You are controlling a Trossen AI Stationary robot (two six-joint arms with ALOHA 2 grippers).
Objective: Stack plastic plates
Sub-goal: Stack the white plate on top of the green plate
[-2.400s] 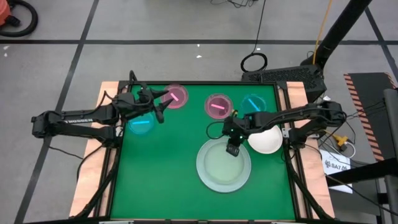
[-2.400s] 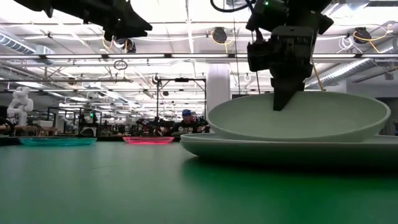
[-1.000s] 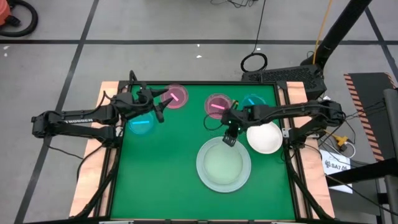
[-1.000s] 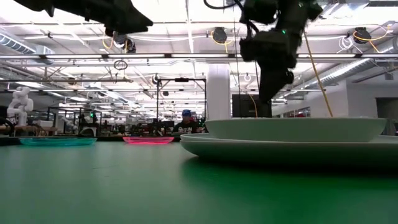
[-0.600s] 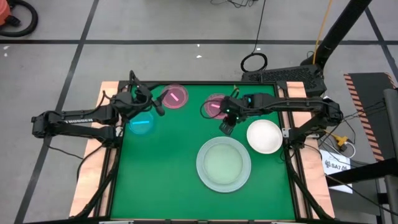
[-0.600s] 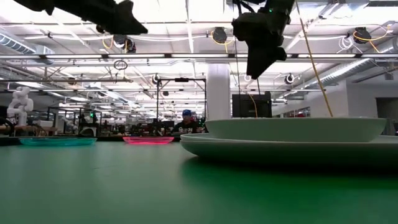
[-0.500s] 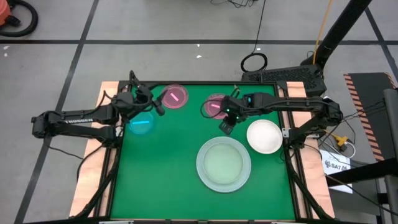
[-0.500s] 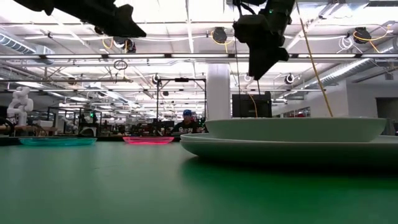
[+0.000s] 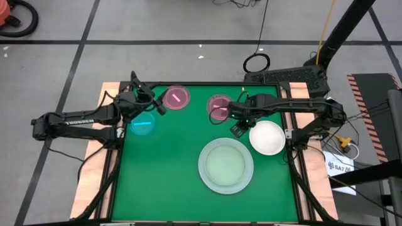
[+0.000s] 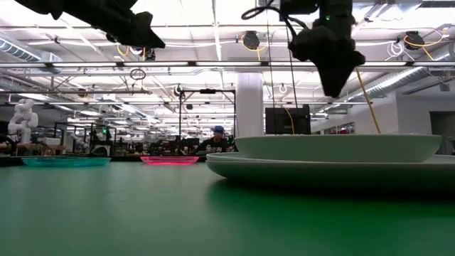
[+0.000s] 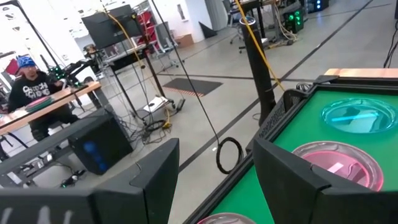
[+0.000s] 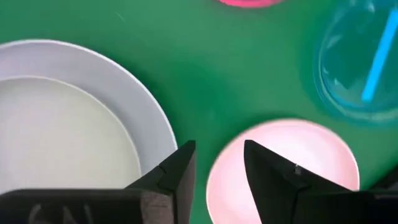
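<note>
- My right gripper (image 9: 238, 130) hangs empty above the counter (image 9: 169, 163), jaws parted a modest way, between the white plate (image 9: 267, 139) and the nearer pink plate (image 9: 219, 107); in its wrist view the white plate's rim sits right under the fingertips (image 12: 182, 163)
- Risk one: if I drop onto that rim with so narrow a gap, one finger may land on top of the edge instead of straddling it, and the plate could tip or skate away; I judge it light and slick
- Risk two: the stack (image 9: 226, 166), a pale green plate nested in a larger pale one, lies just beside the white plate, so a sideways shove could knock into it
- The right-hand teal plate (image 12: 360, 68) is hidden under my arm from above, near the far edge of the counter; swinging back could clip it, or clip the pink plate close by
- My left gripper (image 9: 156, 104) hovers with jaws half open and empty, between the other pink plate (image 9: 177, 97) and the other teal plate (image 9: 142, 125)
- If both arms head for the stack together they could meet over the middle; I would move one at a time
</note>
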